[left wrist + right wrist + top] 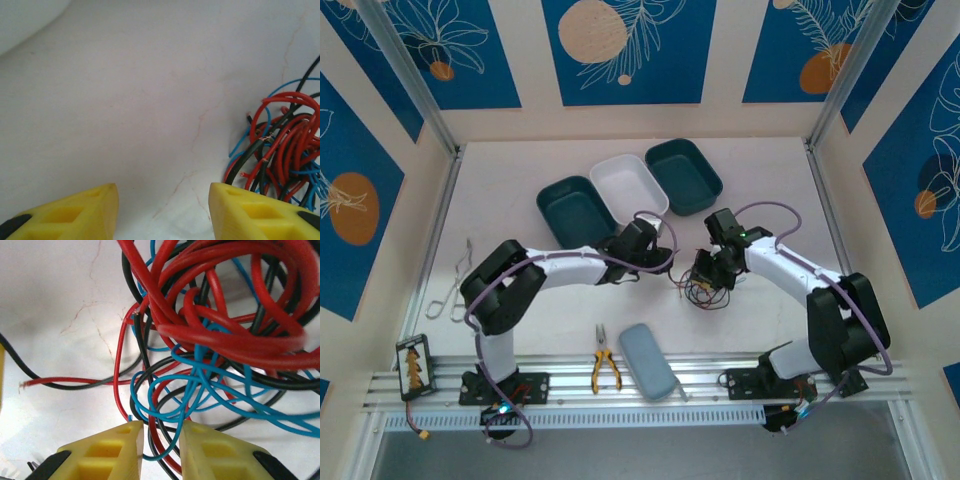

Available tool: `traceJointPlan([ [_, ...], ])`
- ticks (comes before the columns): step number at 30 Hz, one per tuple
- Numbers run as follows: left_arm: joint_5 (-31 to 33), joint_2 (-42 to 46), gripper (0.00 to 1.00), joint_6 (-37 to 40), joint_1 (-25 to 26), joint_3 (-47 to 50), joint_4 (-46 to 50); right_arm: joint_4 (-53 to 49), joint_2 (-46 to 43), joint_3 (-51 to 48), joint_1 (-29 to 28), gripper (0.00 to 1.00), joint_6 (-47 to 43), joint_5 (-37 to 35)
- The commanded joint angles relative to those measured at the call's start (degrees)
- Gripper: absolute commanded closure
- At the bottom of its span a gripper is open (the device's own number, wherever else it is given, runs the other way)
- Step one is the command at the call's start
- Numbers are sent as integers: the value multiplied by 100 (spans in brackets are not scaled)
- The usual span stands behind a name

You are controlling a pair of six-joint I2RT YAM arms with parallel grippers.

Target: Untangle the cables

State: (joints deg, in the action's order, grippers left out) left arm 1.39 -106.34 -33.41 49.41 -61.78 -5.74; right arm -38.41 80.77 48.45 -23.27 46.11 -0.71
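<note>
A tangle of red, blue and black cables (708, 292) lies on the white table between my two arms. My left gripper (667, 264) hovers just left of the tangle. In the left wrist view its yellow fingers (164, 212) stand open over bare table, with the cables (285, 150) off to the right and apart from them. My right gripper (704, 272) is down on the tangle. In the right wrist view its jaws (162, 442) have closed to a narrow gap around a blue loop, a red strand and a black strand of the cables (220, 335).
Behind the arms stand a dark teal bin (575, 205), a white bin (630, 183) and another teal bin (683, 175). Yellow-handled pliers (605, 368) and a grey case (647, 362) lie near the front rail. Metal tongs (455, 285) lie at the left.
</note>
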Motion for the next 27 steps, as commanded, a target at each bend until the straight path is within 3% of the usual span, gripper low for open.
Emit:
traceJointPlan([
  [1,332,379,48,-81,51,-199,456,-366,-274,195,-29,73,-58,-235],
  [14,-81,525,41,-61,52,-268,559,-1102,-863,761,-15,63,-27,-1543],
  [19,-196,598,32,17,51,-333,652,-1128,-590,1216,-23,63,-112,-1835],
  [27,-174,748,32,114,50,-169,547,-1082,284,1952,-33,65,-628,-1701],
])
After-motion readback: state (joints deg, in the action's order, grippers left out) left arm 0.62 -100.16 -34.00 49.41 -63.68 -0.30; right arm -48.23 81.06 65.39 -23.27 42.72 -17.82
